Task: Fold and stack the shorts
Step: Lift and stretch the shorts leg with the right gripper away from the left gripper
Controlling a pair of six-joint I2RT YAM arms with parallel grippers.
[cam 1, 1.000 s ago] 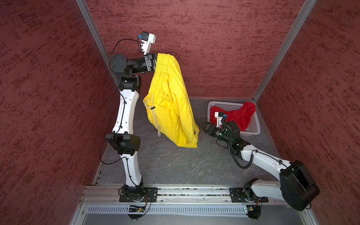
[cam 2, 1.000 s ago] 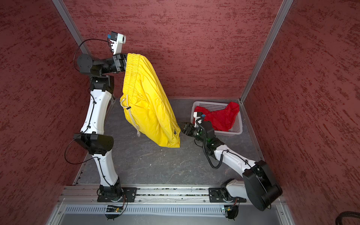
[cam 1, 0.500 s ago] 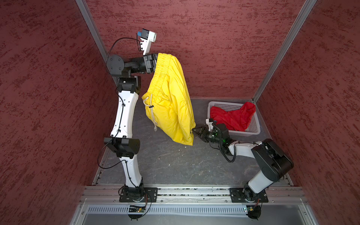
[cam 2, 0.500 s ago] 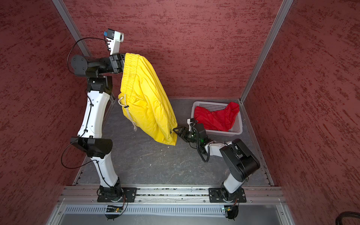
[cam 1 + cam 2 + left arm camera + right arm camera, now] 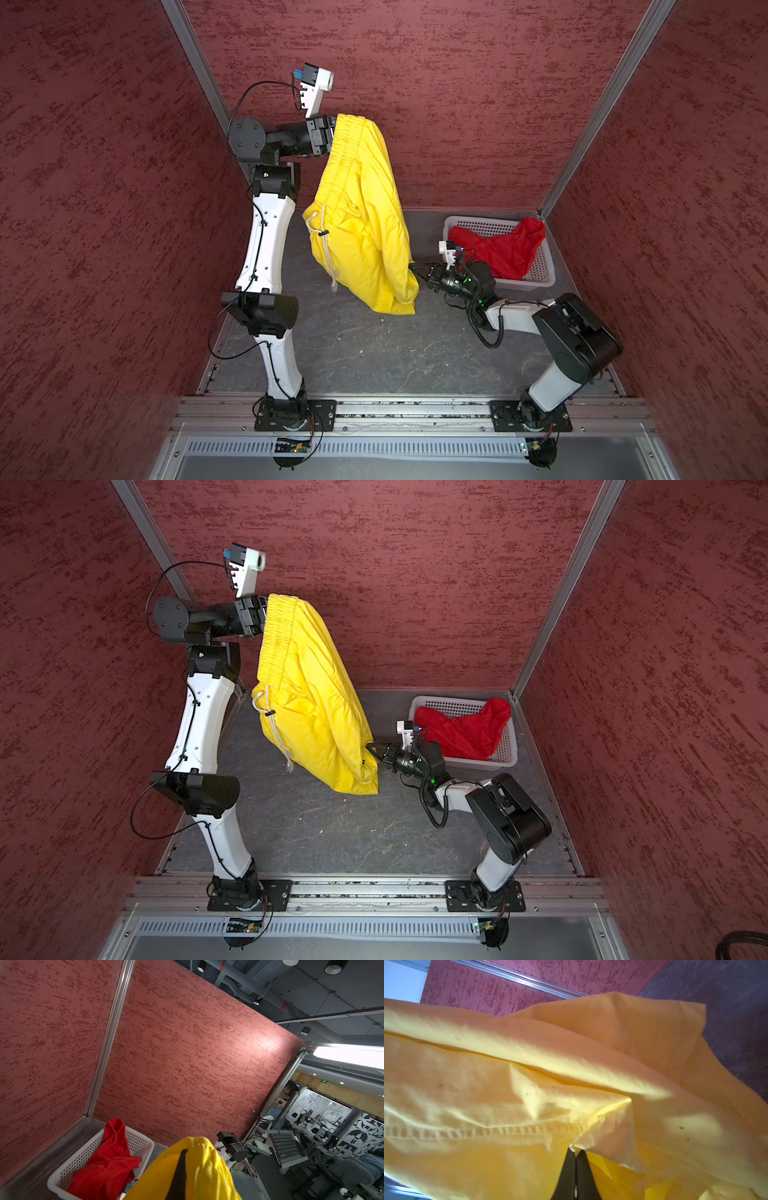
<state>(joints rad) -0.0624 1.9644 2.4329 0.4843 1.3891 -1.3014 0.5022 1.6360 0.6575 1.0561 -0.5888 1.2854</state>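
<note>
The left claw is clamped tight on the waistband of the yellow shorts, which hang over the worktop near its far left. The right claw is pinched closed on their lower hem. The red shorts lie in the basket at the far right corner.

No readable text, green sign perhaps lettered, blurred
</note>
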